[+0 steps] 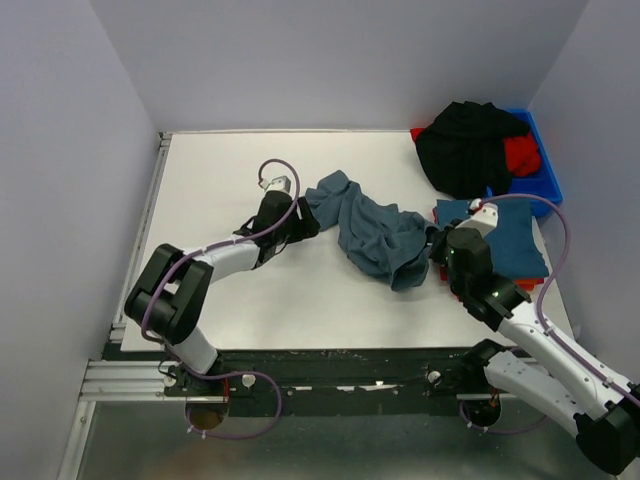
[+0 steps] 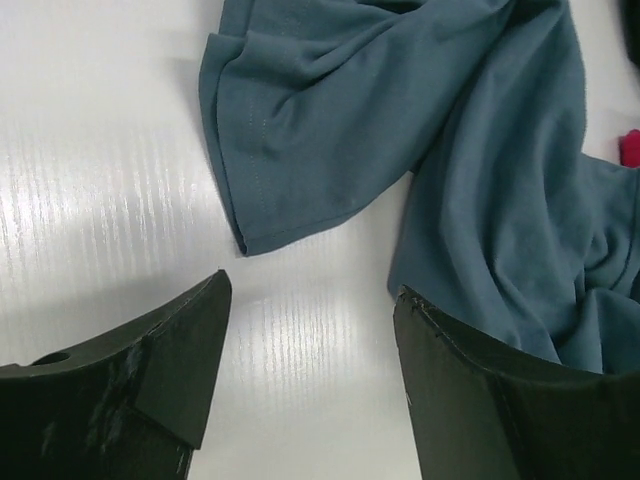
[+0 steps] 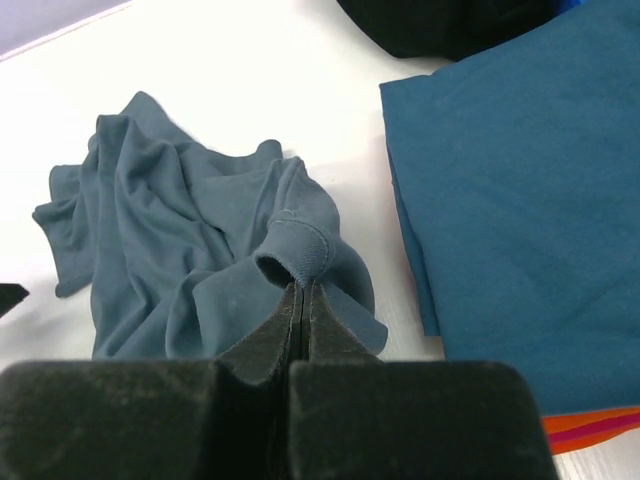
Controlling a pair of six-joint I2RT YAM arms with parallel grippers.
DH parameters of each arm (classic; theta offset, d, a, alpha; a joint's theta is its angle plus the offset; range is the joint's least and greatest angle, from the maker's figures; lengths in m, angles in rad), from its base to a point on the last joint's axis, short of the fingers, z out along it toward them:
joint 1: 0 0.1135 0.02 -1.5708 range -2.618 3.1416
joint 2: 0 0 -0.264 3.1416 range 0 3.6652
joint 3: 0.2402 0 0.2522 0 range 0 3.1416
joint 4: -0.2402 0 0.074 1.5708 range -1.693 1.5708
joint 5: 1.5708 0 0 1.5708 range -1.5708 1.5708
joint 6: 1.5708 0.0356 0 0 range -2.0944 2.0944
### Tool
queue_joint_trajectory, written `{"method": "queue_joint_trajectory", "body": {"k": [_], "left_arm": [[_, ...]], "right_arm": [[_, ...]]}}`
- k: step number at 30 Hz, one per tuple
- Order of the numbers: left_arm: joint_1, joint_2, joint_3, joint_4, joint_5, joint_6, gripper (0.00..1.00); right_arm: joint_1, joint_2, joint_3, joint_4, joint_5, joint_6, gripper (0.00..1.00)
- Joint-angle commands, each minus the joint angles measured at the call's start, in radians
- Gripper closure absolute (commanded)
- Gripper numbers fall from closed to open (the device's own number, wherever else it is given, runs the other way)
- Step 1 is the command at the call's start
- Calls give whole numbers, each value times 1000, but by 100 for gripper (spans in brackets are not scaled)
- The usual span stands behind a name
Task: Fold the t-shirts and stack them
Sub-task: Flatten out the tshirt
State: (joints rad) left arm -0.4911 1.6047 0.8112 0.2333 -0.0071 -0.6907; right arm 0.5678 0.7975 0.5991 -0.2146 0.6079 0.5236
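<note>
A crumpled slate-blue t-shirt (image 1: 375, 232) lies across the middle of the white table. My right gripper (image 3: 303, 288) is shut on a fold of its edge (image 3: 295, 245) at its right end, next to the folded stack. My left gripper (image 2: 312, 300) is open and empty, low over the bare table just short of the shirt's left sleeve hem (image 2: 300, 225). In the top view the left gripper (image 1: 305, 222) sits at the shirt's left end and the right gripper (image 1: 438, 243) at its right end.
A stack of folded shirts, blue on top (image 1: 510, 240) with orange and red beneath (image 3: 590, 432), lies at the right. A blue bin (image 1: 545, 170) at the back right holds black (image 1: 465, 145) and red (image 1: 520, 153) garments. Grey walls enclose the table.
</note>
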Motion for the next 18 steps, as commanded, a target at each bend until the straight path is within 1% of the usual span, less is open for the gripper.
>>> {"method": "queue_joint_trajectory", "body": {"k": [1,3,6,11,13,14,15,16,18], "left_arm": [[-4,67,52,-114,-56,-62,23],[-4,113,84,-137,-41,-64,25],[-6,167,115,-121,2,-70,26],[-7,230,170,-150,-5,-72,28],[-7,262,193,-163,1,-72,32],[-7,279,213,-181,-1,-72,35],[-7,299,230,-192,-2,-72,42],[-7,316,243,-196,-1,-72,50],[-7,340,256,-198,-11,-79,63]], "right_arm": [[-3,-26,-16,50,-14,10,99],[-3,-35,-25,53,-11,12,99],[-3,-61,-44,58,-2,13,99],[-3,-92,-62,69,-2,16,99],[-3,-96,-67,70,0,19,99],[-3,-99,-70,72,1,21,99],[-3,-100,-71,72,1,21,99],[-3,-104,-73,73,0,21,99],[-3,-109,-76,77,-2,21,99]]}}
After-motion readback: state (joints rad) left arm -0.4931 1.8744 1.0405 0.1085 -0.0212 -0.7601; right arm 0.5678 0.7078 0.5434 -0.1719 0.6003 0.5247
